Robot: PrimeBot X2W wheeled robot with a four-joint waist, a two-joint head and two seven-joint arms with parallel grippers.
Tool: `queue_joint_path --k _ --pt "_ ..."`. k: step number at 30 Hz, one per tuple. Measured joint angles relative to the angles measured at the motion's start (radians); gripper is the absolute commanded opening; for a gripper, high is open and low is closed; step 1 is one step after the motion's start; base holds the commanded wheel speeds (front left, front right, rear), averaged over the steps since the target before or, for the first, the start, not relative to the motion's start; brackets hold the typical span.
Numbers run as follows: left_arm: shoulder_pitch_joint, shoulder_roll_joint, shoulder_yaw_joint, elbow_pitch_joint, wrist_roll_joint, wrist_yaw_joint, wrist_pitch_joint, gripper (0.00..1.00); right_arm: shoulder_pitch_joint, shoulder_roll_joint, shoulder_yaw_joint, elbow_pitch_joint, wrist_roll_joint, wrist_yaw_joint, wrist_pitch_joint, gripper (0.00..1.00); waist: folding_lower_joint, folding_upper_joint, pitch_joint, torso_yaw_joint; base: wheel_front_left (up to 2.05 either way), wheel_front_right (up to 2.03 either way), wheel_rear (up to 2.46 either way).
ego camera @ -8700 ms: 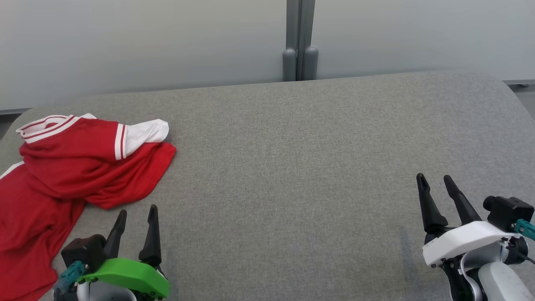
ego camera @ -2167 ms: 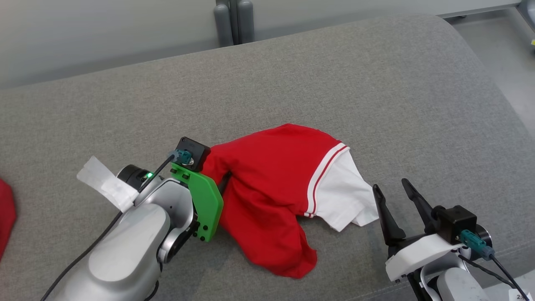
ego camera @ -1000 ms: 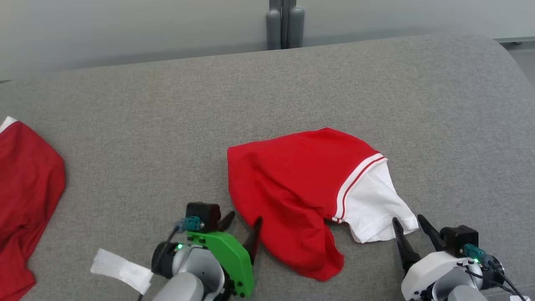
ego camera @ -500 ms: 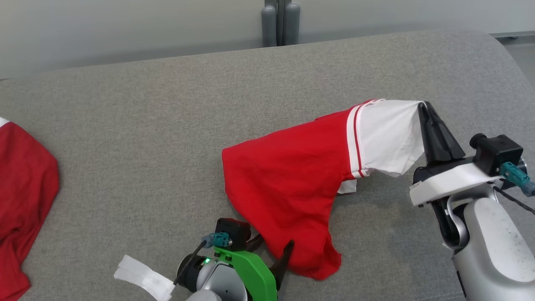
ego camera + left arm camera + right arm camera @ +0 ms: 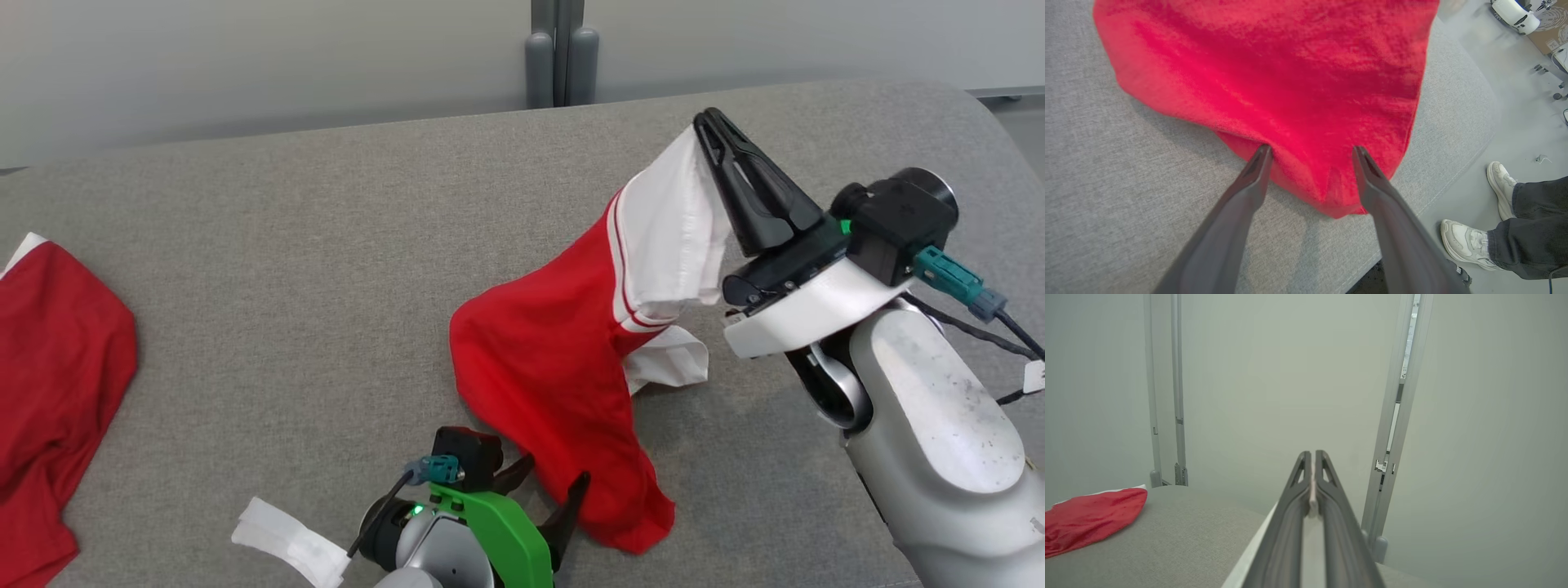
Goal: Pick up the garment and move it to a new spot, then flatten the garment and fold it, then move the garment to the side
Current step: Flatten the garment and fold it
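The garment (image 5: 555,359) is red with a white sleeve and lies bunched in the middle of the grey padded table (image 5: 286,245). My right gripper (image 5: 706,122) is shut on the tip of the white sleeve (image 5: 669,229) and holds it up off the table, so the red body hangs down from it. In the right wrist view a sliver of white cloth (image 5: 1312,506) sits pinched between that gripper's (image 5: 1311,454) fingers. My left gripper (image 5: 553,472) stands open low at the near edge. Its fingertips hover just above the garment's red cloth (image 5: 1274,73), one on each side of a fold.
A second red garment (image 5: 57,359) lies at the table's far left. A grey post (image 5: 562,49) stands behind the table against the pale wall. A person's feet (image 5: 1470,245) stand on the floor beside the table's near edge. White tape (image 5: 286,543) wraps my left arm.
My right gripper shut on the white sleeve and lifted it up and away from the near edge, pulling the garment upright. My left gripper shifted right and stays open.
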Motion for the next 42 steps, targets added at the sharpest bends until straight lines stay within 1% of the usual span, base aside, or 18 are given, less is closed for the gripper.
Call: queue_joint_path --k 2,7,9,12,14,16,19,21,24,25,29,31,32,36,38,40,42 --pt "0.001 0.000 -0.002 0.000 -0.004 0.000 0.002 1.00 -0.024 -0.002 0.029 -0.016 0.036 0.000 0.019 0.00 0.0000 0.0000 -0.006 0.007 0.00 0.00 0.00" --pt "0.001 -0.002 -0.004 0.000 -0.012 0.000 0.006 1.00 -0.096 -0.053 0.103 -0.051 0.056 0.000 0.096 0.00 0.0000 0.0000 -0.020 0.030 0.00 0.00 0.00" --pt "0.002 -0.003 0.000 0.000 -0.021 0.000 -0.003 1.00 -0.136 -0.058 0.134 -0.079 0.078 0.000 0.130 0.00 0.0000 0.0000 -0.027 0.042 0.00 0.00 0.00" --pt "0.002 -0.003 0.007 0.002 -0.034 0.000 -0.008 1.00 -0.202 -0.059 0.144 -0.105 0.111 0.000 0.173 0.00 0.0000 0.0000 -0.039 0.061 0.00 0.00 0.00" --pt "0.006 -0.004 0.010 0.003 -0.045 0.000 -0.012 1.00 -0.234 -0.058 0.136 -0.110 0.143 0.000 0.208 0.00 0.0000 0.0000 -0.050 0.074 0.00 0.00 0.00" --pt "0.014 -0.004 0.015 0.005 -0.052 0.000 -0.016 1.00 -0.254 -0.058 0.105 -0.106 0.156 0.000 0.237 0.00 0.0000 0.0000 -0.061 0.087 0.00 0.00 0.00" --pt "0.027 -0.004 0.021 0.010 -0.053 0.002 -0.021 1.00 -0.284 -0.070 0.031 -0.063 0.156 0.000 0.277 0.00 0.0000 0.0000 -0.079 0.107 0.00 0.00 0.00" --pt "0.032 -0.004 0.022 0.011 -0.054 0.002 -0.021 1.00 -0.290 -0.091 -0.007 -0.022 0.156 -0.006 0.309 0.00 0.0000 0.0000 -0.089 0.121 0.00 0.00 0.00" --pt "0.033 -0.004 0.025 0.011 -0.061 0.002 -0.026 1.00 -0.279 -0.127 -0.037 0.050 0.162 -0.026 0.357 0.00 0.0000 0.0000 -0.103 0.142 0.00 0.00 0.00" --pt "0.036 -0.004 0.026 0.010 -0.061 0.002 -0.027 1.00 -0.247 -0.146 -0.054 0.091 0.170 -0.043 0.384 0.00 0.0000 0.0000 -0.111 0.156 0.00 0.00 0.00" --pt "0.056 -0.004 0.032 0.001 -0.061 0.002 -0.036 1.00 -0.165 -0.181 -0.059 0.163 0.170 -0.056 0.423 0.00 0.0000 0.0000 -0.120 0.174 0.00 0.00 0.00" --pt "0.063 -0.004 0.030 0.001 -0.061 0.002 -0.037 1.00 -0.130 -0.204 -0.064 0.198 0.159 -0.067 0.429 0.00 0.0000 0.0000 -0.119 0.172 0.00 0.00 0.00" --pt "0.063 -0.004 0.030 0.001 -0.061 0.002 -0.037 1.00 -0.130 -0.204 -0.064 0.198 0.159 -0.067 0.429 0.00 0.0000 0.0000 -0.119 0.172 0.00 0.00 0.00" --pt "0.063 -0.004 0.028 -0.007 -0.061 0.002 -0.038 1.00 -0.105 -0.251 -0.090 0.235 0.137 -0.099 0.432 0.00 0.0000 0.0000 -0.111 0.158 0.00 0.00 0.00" --pt "0.062 -0.004 0.014 -0.013 -0.059 0.002 -0.038 1.00 -0.104 -0.267 -0.099 0.242 0.122 -0.109 0.430 0.00 0.0000 0.0000 -0.103 0.148 0.00 0.00 0.00" --pt "0.062 -0.004 -0.019 -0.021 -0.059 0.001 -0.036 1.00 -0.101 -0.269 -0.108 0.245 0.122 -0.117 0.430 0.00 0.0000 0.0000 -0.092 0.137 0.00 0.00 0.00" --pt "0.059 -0.004 -0.053 -0.026 -0.058 -0.005 -0.031 1.00 -0.096 -0.257 -0.109 0.244 0.127 -0.118 0.425 0.00 0.0000 0.0000 -0.079 0.127 0.00 0.00 0.00"
